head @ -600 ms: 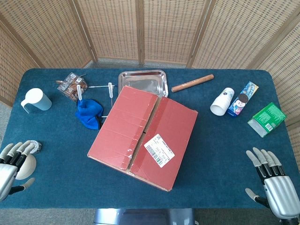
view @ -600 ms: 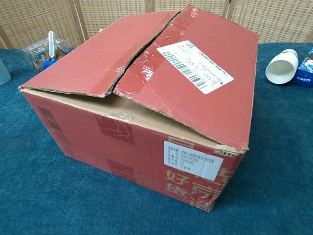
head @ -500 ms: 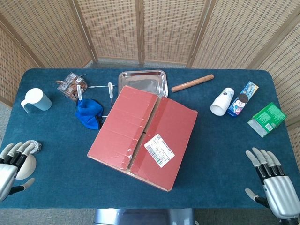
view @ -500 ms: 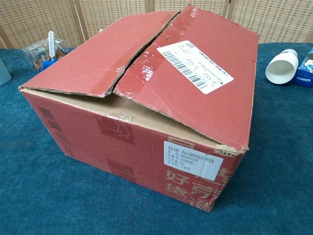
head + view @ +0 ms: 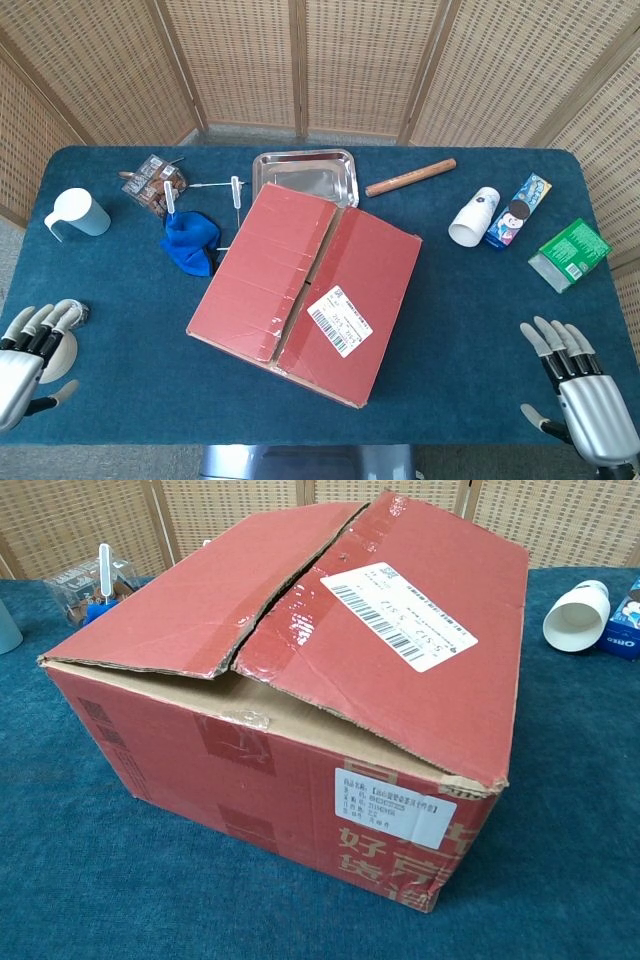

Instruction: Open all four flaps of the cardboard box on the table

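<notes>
A red cardboard box (image 5: 305,290) sits turned at an angle in the middle of the blue table; the chest view shows the red cardboard box (image 5: 300,690) close up. Its two top flaps lie down, meeting along a slightly gaping seam, with a white shipping label (image 5: 339,321) on the right flap. My left hand (image 5: 25,355) hovers at the table's near left corner, fingers apart and holding nothing. My right hand (image 5: 575,385) is at the near right corner, fingers spread and empty. Both hands are well away from the box. Neither hand shows in the chest view.
Behind the box lie a metal tray (image 5: 305,175), a wooden rolling pin (image 5: 410,177), a blue cloth (image 5: 190,240) and a snack packet (image 5: 152,182). A mug (image 5: 78,212) stands far left. A paper cup (image 5: 473,216), a cookie pack (image 5: 520,208) and a green box (image 5: 568,254) lie right.
Both hands have barely moved. The box has not moved.
</notes>
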Robot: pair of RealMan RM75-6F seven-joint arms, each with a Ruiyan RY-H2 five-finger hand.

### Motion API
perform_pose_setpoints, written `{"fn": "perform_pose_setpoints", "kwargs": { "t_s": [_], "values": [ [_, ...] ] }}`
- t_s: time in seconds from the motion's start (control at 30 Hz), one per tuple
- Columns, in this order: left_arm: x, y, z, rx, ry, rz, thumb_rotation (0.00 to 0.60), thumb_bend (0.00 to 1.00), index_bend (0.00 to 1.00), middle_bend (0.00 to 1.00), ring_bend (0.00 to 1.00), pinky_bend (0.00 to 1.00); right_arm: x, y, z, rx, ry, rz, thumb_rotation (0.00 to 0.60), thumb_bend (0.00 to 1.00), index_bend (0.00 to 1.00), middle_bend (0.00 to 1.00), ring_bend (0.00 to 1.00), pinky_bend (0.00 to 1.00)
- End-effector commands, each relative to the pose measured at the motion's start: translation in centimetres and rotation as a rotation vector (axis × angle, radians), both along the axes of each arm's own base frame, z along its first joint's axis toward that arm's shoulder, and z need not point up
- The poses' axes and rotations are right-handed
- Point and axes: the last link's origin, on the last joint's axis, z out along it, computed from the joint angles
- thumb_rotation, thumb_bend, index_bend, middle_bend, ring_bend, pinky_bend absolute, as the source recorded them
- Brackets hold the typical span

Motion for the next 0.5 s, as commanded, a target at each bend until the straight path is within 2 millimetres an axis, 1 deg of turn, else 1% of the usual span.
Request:
{"fn": "perform_pose_setpoints", "kwargs": {
  "t_s": [0.03, 0.23, 0.4, 0.5],
  "values": [
    [0.1, 0.1, -0.3, -0.004, 0.005, -0.012, 0.6, 0.1, 0.0, 0.0, 0.0, 0.0, 0.8, -0.9, 0.3, 0.006, 0.012, 0.026, 0.6, 0.0, 0.0, 0.0, 0.0, 0.0],
    [-0.2, 0.6, -1.0, -0.014, 0.008, -0.021, 0.6, 0.1, 0.0, 0.0, 0.0, 0.0, 3.4, -3.1, 0.8, 0.024, 0.053, 0.11, 0.6, 0.0, 0.0, 0.0, 0.0, 0.0],
    [-0.2, 0.6, -1.1, -0.014, 0.003, -0.018, 0.6, 0.1, 0.0, 0.0, 0.0, 0.0, 4.8, -4.8, 1.3, 0.045, 0.077, 0.167, 0.6, 0.0, 0.0, 0.0, 0.0, 0.0],
    [-0.1, 0.6, -0.9, -0.009, 0.015, -0.017, 0.6, 0.1, 0.0, 0.0, 0.0, 0.0, 5.4, -5.3, 1.7, 0.044, 0.096, 0.183, 0.6, 0.0, 0.0, 0.0, 0.0, 0.0]
  ]
}}
